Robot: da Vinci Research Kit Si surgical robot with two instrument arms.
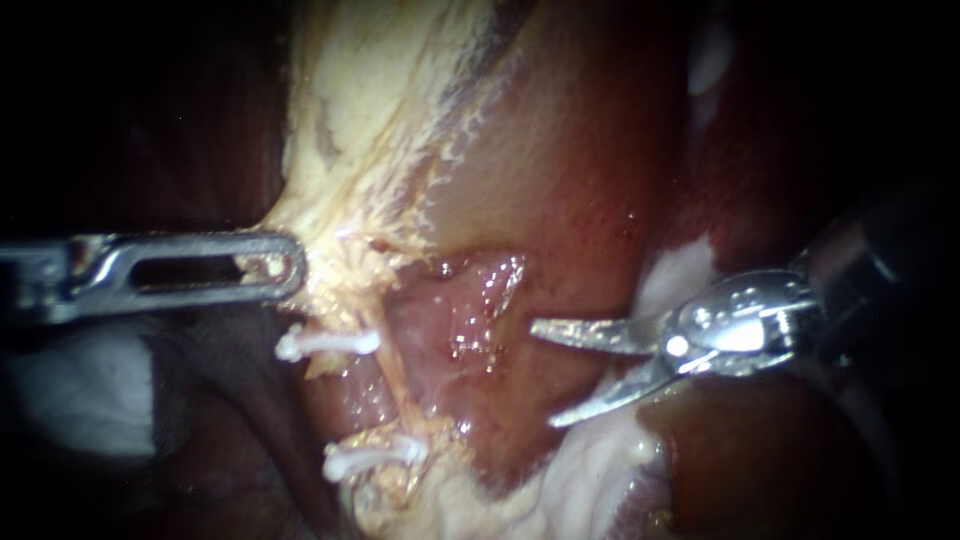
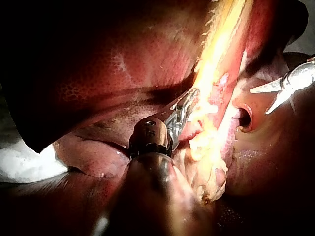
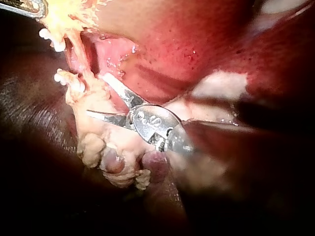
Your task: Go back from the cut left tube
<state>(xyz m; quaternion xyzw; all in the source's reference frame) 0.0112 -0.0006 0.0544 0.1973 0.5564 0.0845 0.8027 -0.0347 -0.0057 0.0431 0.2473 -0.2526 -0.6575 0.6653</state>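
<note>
Steel blades of the right tool (image 1: 545, 375) stand apart at the near right of the endoscope view, released and holding nothing, tips aimed across a wet pink patch of raw tissue (image 1: 460, 310) toward the cut left tube (image 1: 322, 365). Its shaft enters from the right edge over white fat (image 1: 680, 275). The pink patch and a thin yellow strand (image 1: 402, 400) lie between the blades and the tube, and neither tip touches them. The tube sits left of centre in two ends: an upper clip (image 1: 330, 345), white, crosses one end and a lower clip (image 1: 375, 455), also white, crosses the other, with dark tissue showing in the gap between. Just above the upper clip the left tool (image 1: 292, 265), slotted and coming in level from the left edge, is clenched on the yellow fatty fringe (image 1: 345, 270). Below its shaft lies a soft white mass (image 1: 80, 390) of unclear kind. Farther back the fringe climbs as a broad pale band to the top of the view, beside a reddish-brown tissue wall (image 1: 570, 140); whether that wall is gallbladder or liver cannot be told.
</note>
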